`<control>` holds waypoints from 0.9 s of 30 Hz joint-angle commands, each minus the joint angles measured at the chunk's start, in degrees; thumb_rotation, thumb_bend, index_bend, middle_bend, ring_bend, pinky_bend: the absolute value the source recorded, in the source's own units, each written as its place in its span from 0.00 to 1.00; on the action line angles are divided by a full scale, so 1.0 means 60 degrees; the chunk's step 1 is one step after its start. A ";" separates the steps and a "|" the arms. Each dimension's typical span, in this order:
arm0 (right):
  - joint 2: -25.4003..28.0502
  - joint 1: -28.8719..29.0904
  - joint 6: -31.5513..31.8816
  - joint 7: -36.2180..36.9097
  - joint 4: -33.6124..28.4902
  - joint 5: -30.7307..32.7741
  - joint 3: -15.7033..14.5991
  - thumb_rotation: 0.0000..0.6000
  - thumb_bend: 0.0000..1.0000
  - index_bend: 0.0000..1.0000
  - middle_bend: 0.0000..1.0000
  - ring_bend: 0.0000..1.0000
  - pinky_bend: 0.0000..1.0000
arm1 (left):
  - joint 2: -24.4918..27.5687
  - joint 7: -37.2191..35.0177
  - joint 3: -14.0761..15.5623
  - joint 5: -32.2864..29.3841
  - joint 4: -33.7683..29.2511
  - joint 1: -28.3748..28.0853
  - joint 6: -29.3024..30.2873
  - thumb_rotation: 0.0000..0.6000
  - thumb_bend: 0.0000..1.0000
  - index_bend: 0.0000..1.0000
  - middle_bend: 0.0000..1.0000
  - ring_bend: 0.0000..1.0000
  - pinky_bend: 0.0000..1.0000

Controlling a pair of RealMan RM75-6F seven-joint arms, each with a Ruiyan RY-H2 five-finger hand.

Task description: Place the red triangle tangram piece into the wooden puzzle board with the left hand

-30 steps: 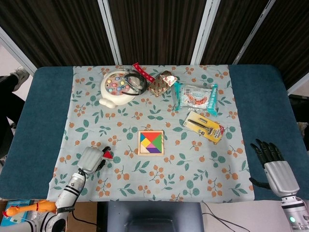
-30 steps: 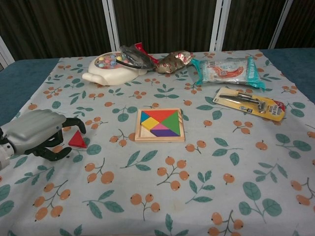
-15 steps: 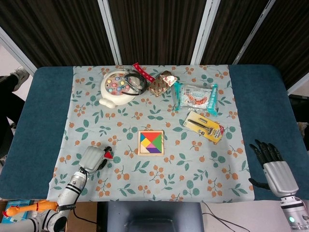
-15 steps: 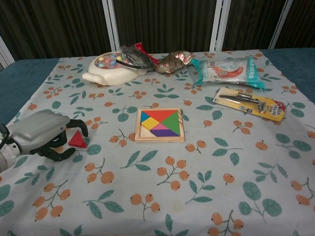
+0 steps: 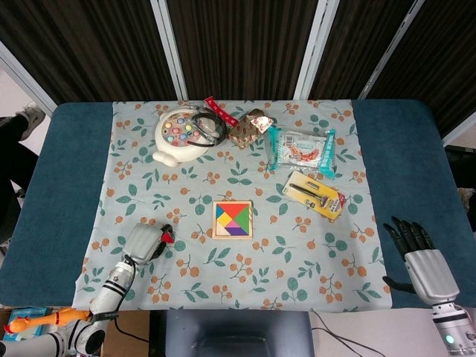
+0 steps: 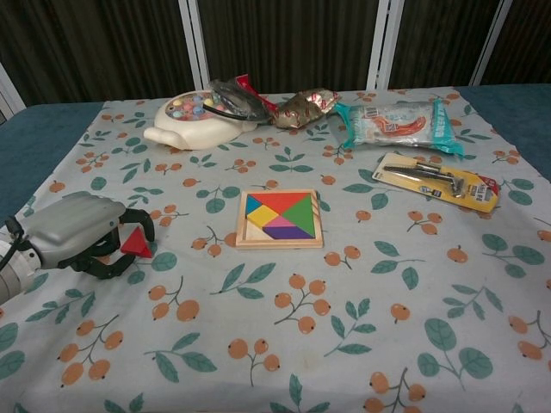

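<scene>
Left hand (image 6: 73, 237) at 9 o'clock of wooden puzzle board (image 6: 280, 218), fingers curled around red triangle tangram piece (image 6: 135, 244); piece apparently pinched between fingertips and thumb, though lift off floral cloth (image 6: 344, 327) cannot be told. Step in hand, by judgement: closing the grasp. Next move: raise piece, carry toward 3 o'clock to board's bare strip at lower left, match its orientation. Right hand (image 5: 421, 260) idle at 4 o'clock, fingers spread, holding nothing.
</scene>
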 commanded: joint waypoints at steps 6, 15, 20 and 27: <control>0.0005 0.0012 -0.0017 -0.0003 -0.0008 -0.0027 -0.0017 1.00 0.15 0.00 0.00 0.00 0.00 | -0.0085 -0.0060 0.0006 0.0116 0.0105 -0.0023 0.0201 1.00 0.40 0.61 1.00 1.00 1.00; 0.0022 0.0010 -0.0012 0.0013 -0.0011 -0.0044 -0.0032 1.00 0.15 0.00 0.00 0.00 0.00 | -0.0222 -0.0117 0.0020 0.0315 0.0378 -0.0022 0.0521 1.00 0.38 0.70 1.00 1.00 1.00; 0.0015 0.0019 -0.0031 -0.0008 -0.0013 -0.0033 -0.0029 1.00 0.15 0.00 0.00 0.00 0.00 | -0.0152 -0.0142 0.0011 0.0403 0.0229 -0.0041 0.0635 1.00 0.38 0.71 1.00 1.00 1.00; 0.0034 0.0042 -0.0066 0.0006 -0.0031 -0.0061 -0.0046 1.00 0.15 0.00 0.00 0.00 0.00 | -0.0060 0.0022 -0.0208 0.0484 -0.0436 -0.0249 0.0731 1.00 0.38 0.71 1.00 1.00 1.00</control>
